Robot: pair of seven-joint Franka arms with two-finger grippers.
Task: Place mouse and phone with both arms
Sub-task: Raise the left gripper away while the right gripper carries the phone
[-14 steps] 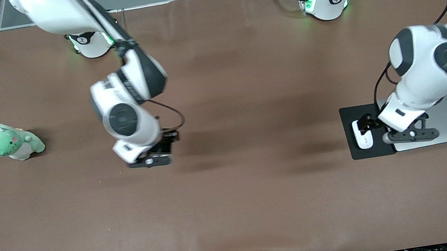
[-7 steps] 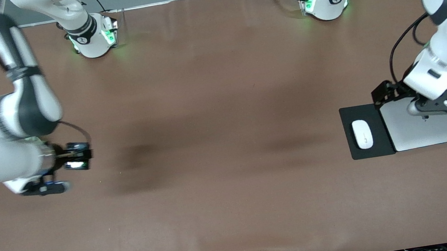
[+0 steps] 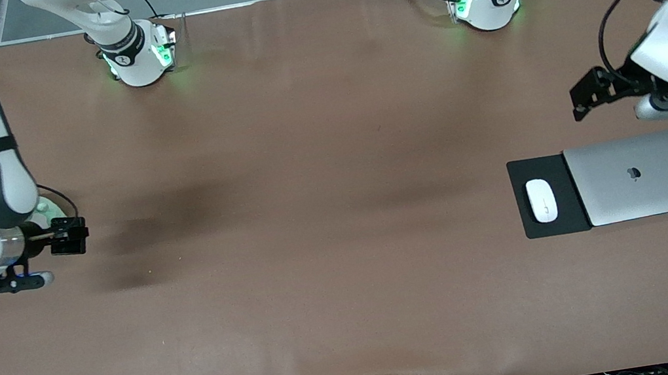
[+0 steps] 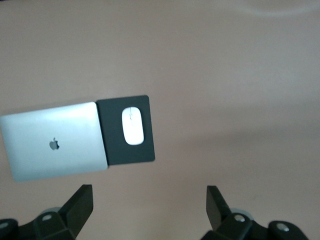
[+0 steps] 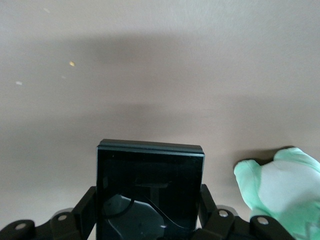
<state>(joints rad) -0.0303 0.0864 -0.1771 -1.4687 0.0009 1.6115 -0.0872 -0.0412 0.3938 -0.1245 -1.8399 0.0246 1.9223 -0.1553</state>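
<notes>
The white mouse (image 3: 542, 201) lies on a black pad (image 3: 544, 173) at the left arm's end of the table; it also shows in the left wrist view (image 4: 133, 126). My left gripper (image 3: 586, 95) is open and empty, up in the air over bare table beside the pad; in its own view (image 4: 149, 201) the jaws stand wide apart. My right gripper (image 3: 64, 237) is shut on the black phone (image 3: 71, 235) over the table at the right arm's end. In the right wrist view the phone (image 5: 150, 180) stands between the fingers (image 5: 86, 206).
A closed silver laptop (image 3: 637, 176) lies against the pad, also in the left wrist view (image 4: 55, 141). A green plush toy (image 5: 280, 185) sits beside the right gripper, mostly hidden under the right arm in the front view (image 3: 50, 207).
The right arm has swung with the phone from mid-table to its own end, over the plush toy. The left gripper has risen off the mouse and pulled away from the pad.
</notes>
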